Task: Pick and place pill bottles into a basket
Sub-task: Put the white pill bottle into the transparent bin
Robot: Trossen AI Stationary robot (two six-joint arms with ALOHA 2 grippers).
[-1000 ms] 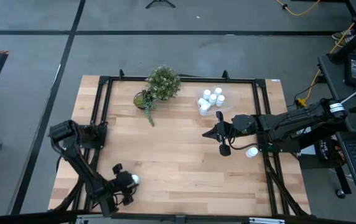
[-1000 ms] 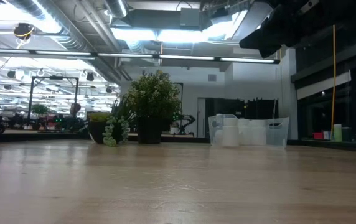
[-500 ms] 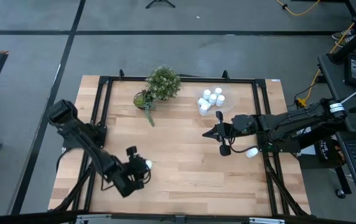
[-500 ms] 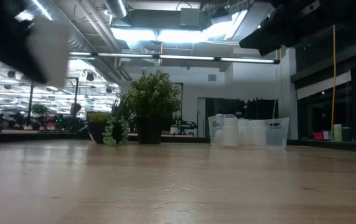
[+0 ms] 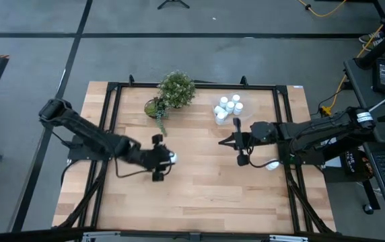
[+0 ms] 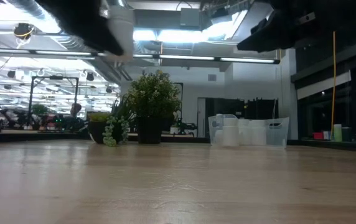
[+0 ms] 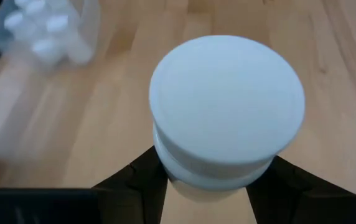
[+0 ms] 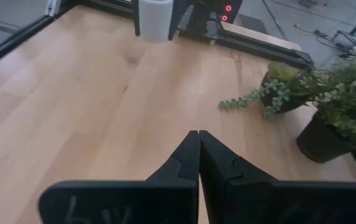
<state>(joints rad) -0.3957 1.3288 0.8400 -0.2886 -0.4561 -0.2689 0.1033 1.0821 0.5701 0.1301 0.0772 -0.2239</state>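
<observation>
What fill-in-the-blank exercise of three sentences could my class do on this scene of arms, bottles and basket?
1. The left gripper is shut on a white ____.
2. The right gripper has its fingers ____.
3. The basket stands on the table beside the ____.

Missing words: bottle; shut; plant

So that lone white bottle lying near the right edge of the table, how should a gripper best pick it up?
Probably from straight above, fingers closing across the round body of the pill bottle. It seems to lie on its side on open wood, beside the shut right gripper, so there looks to be room to descend.
</observation>
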